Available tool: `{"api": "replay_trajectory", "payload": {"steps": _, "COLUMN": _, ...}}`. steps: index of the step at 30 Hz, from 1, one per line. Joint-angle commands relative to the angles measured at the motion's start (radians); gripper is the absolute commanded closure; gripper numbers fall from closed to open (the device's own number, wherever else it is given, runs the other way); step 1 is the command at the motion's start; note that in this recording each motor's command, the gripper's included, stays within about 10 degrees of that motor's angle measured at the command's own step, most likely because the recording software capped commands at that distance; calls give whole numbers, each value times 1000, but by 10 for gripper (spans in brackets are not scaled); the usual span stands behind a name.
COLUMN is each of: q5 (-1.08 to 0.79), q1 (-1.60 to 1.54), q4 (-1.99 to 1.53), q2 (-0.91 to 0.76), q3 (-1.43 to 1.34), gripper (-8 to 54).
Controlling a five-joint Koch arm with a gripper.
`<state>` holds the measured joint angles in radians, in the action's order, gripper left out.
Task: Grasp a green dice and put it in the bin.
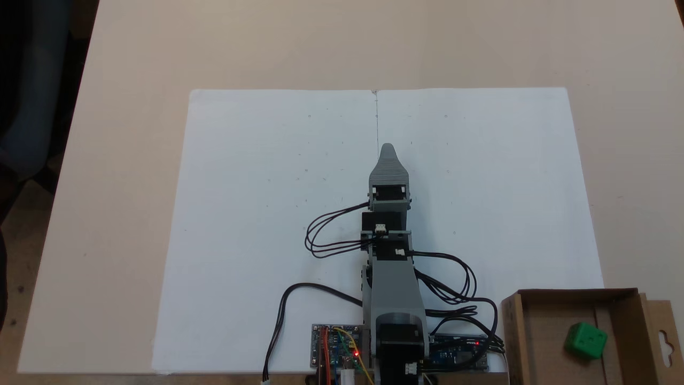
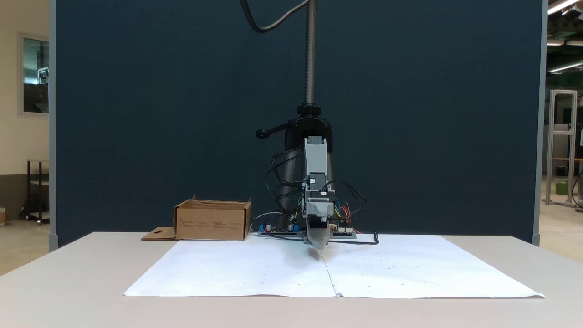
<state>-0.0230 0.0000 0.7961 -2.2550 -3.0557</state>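
Observation:
The green dice lies inside the bin, a shallow brown cardboard box at the lower right of a fixed view. In a fixed view from the front, the bin stands left of the arm's base and its walls hide the dice. My gripper stretches out over the middle of the white paper, far from the bin. From the front the gripper tapers to one point just above the paper, jaws part open and nothing between them.
A large white paper sheet covers the beige table. Circuit boards and black cables lie around the arm's base. The bin's flap with a keyhole cut-out sticks out sideways. A dark partition stands behind the table.

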Motion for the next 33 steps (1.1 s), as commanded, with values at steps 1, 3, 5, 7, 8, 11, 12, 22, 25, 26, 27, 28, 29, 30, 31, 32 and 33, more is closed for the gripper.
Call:
{"api": "replay_trajectory", "payload": {"steps": 1, "q5": 2, "q1": -3, "q4": 171, "q2": -120, "q3": -77, "gripper": 22}}
{"api": "replay_trajectory", "payload": {"steps": 3, "q5": -2, "q1": -3, "q4": 193, "q2": -121, "q3": -77, "gripper": 21}}
{"api": "replay_trajectory", "payload": {"steps": 5, "q5": -2, "q1": -3, "q4": 214, "q2": -121, "q3": -77, "gripper": 21}}
{"api": "replay_trajectory", "payload": {"steps": 7, "q5": -3, "q1": -3, "q4": 242, "q2": -121, "q3": -77, "gripper": 20}}
{"api": "replay_trajectory", "payload": {"steps": 8, "q5": -5, "q1": -3, "q4": 254, "q2": -121, "q3": -77, "gripper": 20}}
{"api": "replay_trajectory", "payload": {"steps": 11, "q5": -8, "q1": -3, "q4": 296, "q2": -121, "q3": -77, "gripper": 19}}
{"api": "replay_trajectory", "payload": {"steps": 12, "q5": -8, "q1": -3, "q4": 308, "q2": -121, "q3": -77, "gripper": 19}}
{"api": "replay_trajectory", "payload": {"steps": 22, "q5": -8, "q1": -2, "q4": 457, "q2": -120, "q3": -75, "gripper": 18}}
{"api": "replay_trajectory", "payload": {"steps": 25, "q5": -6, "q1": -3, "q4": 512, "q2": -117, "q3": -75, "gripper": 14}}
{"api": "replay_trajectory", "payload": {"steps": 26, "q5": -6, "q1": -5, "q4": 520, "q2": -115, "q3": -75, "gripper": 11}}
{"api": "replay_trajectory", "payload": {"steps": 27, "q5": -6, "q1": -5, "q4": 541, "q2": -115, "q3": -75, "gripper": 11}}
{"api": "replay_trajectory", "payload": {"steps": 28, "q5": -5, "q1": -5, "q4": 555, "q2": -115, "q3": -75, "gripper": 11}}
{"api": "replay_trajectory", "payload": {"steps": 29, "q5": -5, "q1": -5, "q4": 572, "q2": -115, "q3": -75, "gripper": 10}}
{"api": "replay_trajectory", "payload": {"steps": 30, "q5": -5, "q1": -5, "q4": 587, "q2": -115, "q3": -75, "gripper": 10}}
{"api": "replay_trajectory", "payload": {"steps": 31, "q5": -6, "q1": -5, "q4": 603, "q2": -115, "q3": -75, "gripper": 10}}
{"api": "replay_trajectory", "payload": {"steps": 32, "q5": -6, "q1": -3, "q4": 616, "q2": -115, "q3": -75, "gripper": 10}}
{"api": "replay_trajectory", "payload": {"steps": 33, "q5": -6, "q1": -3, "q4": 630, "q2": -115, "q3": -75, "gripper": 10}}
